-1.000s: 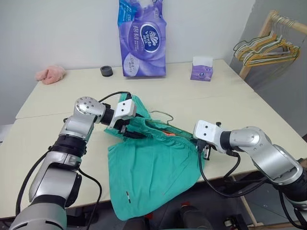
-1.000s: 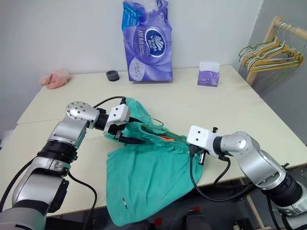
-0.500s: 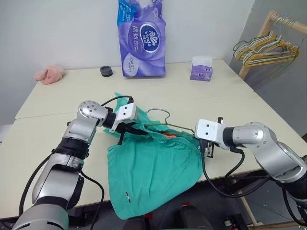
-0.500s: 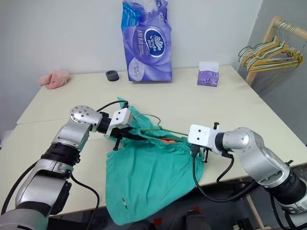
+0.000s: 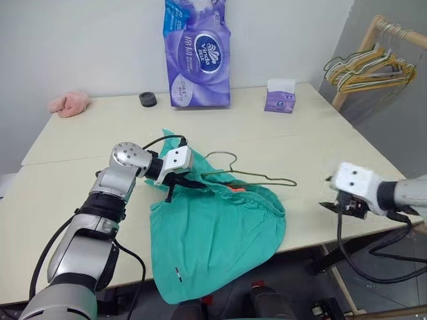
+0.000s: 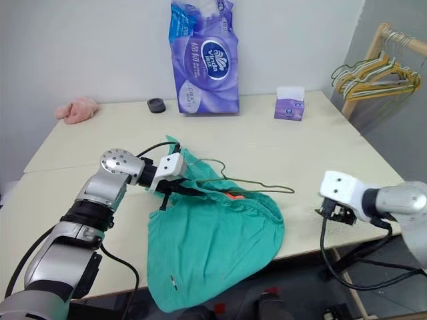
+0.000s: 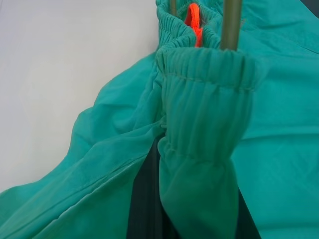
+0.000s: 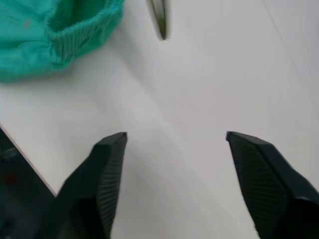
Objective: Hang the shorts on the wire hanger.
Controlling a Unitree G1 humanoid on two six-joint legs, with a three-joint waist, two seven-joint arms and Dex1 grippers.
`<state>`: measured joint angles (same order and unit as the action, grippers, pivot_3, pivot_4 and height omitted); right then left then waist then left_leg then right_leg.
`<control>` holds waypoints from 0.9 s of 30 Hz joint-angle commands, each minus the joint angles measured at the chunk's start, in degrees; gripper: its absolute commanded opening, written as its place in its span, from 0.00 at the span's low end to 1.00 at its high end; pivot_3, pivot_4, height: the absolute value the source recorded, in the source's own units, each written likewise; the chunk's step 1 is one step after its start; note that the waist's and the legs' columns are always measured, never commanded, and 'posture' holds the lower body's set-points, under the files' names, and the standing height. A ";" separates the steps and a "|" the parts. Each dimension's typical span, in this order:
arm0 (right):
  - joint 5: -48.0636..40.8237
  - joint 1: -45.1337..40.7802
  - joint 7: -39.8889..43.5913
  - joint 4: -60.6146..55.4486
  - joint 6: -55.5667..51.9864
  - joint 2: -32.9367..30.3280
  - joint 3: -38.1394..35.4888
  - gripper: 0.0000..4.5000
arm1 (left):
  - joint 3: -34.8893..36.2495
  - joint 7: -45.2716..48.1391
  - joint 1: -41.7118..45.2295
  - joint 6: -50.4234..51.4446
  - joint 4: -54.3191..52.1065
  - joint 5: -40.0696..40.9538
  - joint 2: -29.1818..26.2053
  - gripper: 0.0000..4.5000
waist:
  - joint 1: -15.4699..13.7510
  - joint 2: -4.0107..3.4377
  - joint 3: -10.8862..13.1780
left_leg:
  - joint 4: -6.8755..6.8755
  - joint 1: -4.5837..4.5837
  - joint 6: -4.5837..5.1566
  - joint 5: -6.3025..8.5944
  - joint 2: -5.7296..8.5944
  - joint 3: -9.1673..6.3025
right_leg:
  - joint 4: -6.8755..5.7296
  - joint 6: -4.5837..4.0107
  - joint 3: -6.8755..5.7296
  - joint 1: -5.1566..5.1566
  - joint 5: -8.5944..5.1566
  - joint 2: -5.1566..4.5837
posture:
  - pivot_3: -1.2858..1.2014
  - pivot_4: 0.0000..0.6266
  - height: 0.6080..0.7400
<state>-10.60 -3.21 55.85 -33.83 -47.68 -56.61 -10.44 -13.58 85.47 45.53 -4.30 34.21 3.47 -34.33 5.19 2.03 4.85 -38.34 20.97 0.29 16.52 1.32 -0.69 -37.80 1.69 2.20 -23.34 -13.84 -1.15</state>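
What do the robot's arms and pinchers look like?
Both arms are shiny silver metal with rounded joints and black ribbed rings. The left arm has a round silver knob with small screw holes, and thick black cables loop beside each arm. Each wrist carries a white boxy block. The right gripper has two wide, flat, matt black fingers with slanted tips.

A pale table [image 5: 313, 143] carries the shorts [image 5: 213, 233] at its near edge — hanger [image 5: 257, 177] lying across them. Along the far side: pink cloth [image 5: 69, 103] at left, black ring [image 5: 148, 99], purple tissue pack [image 5: 197, 53], small purple box [image 5: 280, 96] further right.
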 commanded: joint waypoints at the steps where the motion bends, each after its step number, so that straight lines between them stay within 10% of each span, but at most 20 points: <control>1: -6.15 5.60 -2.75 -5.65 -4.87 6.38 -4.65 0.90 | 0.85 -0.14 1.62 -0.83 -0.36 0.29 -0.39 0.00 | -0.03 -0.02 0.01 | 0.00 0.00 0.00 0.00 0.00 -0.04 | -0.01 0.00 -0.03 0.01 0.00 0.00 | 0.44 0.09 1.00; 7: -6.85 7.83 -20.17 -6.57 -8.28 28.58 1.80 0.90 | 0.93 0.30 2.73 -0.83 0.65 0.22 -0.40 0.00 | 0.49 -0.06 -0.03 | -0.09 -0.03 -0.01 0.01 -0.04 -0.03 | -0.13 0.01 0.00 0.01 -0.01 0.00 | 0.44 0.09 1.00; 16: -11.21 5.47 -24.49 -1.20 -11.61 33.93 3.25 0.90 | 1.00 0.32 3.17 -1.29 1.24 0.19 -0.62 0.00 | 0.69 -0.07 -0.05 | -0.26 0.03 0.04 0.08 0.06 0.01 | -0.12 0.02 0.03 0.00 0.00 -0.06 | 0.44 0.08 1.00; 27: -11.51 1.84 -25.94 0.78 -13.08 30.68 8.19 0.17 | 1.62 0.07 2.22 -0.14 -0.32 0.80 -1.33 0.00 | 0.90 -0.07 -0.06 | -0.32 0.07 0.06 0.11 0.05 -0.03 | -0.13 0.03 -0.01 0.00 0.00 -0.04 | 0.45 0.07 1.00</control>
<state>-22.05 -0.89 30.29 -32.36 -61.60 -25.14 -1.90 -13.52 85.66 46.93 -4.26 35.92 3.43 -34.78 6.08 1.96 4.79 -38.68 21.05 0.35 16.64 1.38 -0.73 -37.93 1.72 2.18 -23.33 -13.84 -1.19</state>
